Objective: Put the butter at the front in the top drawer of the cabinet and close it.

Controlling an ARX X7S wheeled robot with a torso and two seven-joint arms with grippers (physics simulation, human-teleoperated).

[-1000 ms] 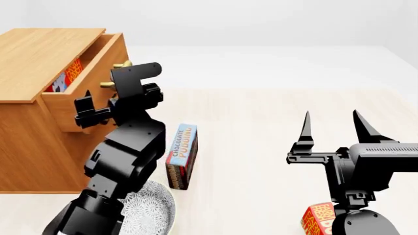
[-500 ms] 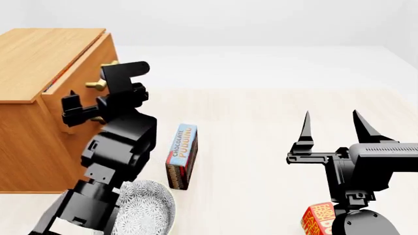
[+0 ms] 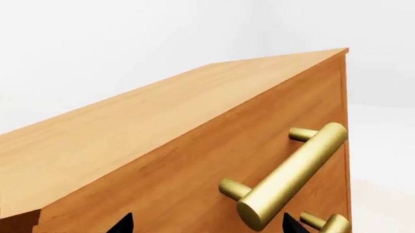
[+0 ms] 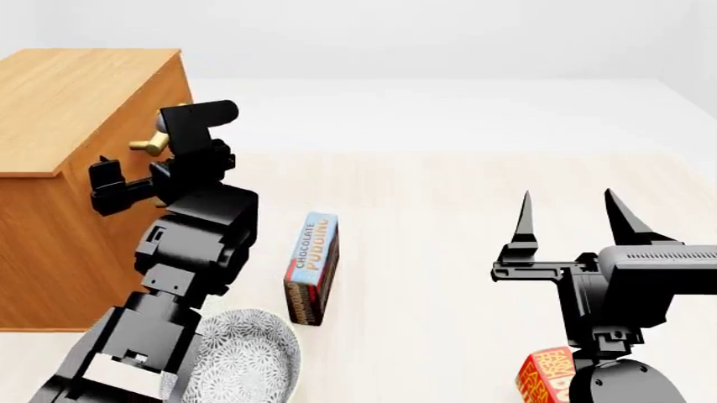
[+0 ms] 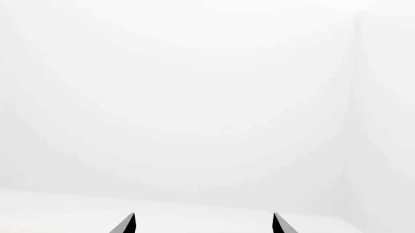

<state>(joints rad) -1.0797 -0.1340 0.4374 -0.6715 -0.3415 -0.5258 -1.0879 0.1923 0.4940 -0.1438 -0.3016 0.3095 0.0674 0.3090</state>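
The cabinet [image 4: 67, 92] stands at the left, and its top drawer [image 3: 188, 179] sits flush with the front. The butter is hidden. My left gripper [image 4: 117, 183] is open and pressed close to the drawer front. In the left wrist view its fingertips [image 3: 123, 224] straddle the lower end of the brass bar handle [image 3: 292, 170] without closing on it. My right gripper [image 4: 568, 210] is open and empty. It points upward at the right, far from the cabinet, and its wrist view shows only white wall past the gripper [image 5: 203, 224].
A chocolate pudding box [image 4: 311, 267] stands on edge on the pale floor beside my left arm. A patterned bowl [image 4: 252, 357] lies near the bottom. A red carton [image 4: 543, 375] shows beside my right arm's base. The lower drawer's handle [image 3: 329, 224] peeks below.
The top drawer, open a second ago with a red carton inside, has slid shut as my left gripper pushed leftward against its front. The right arm has not moved.
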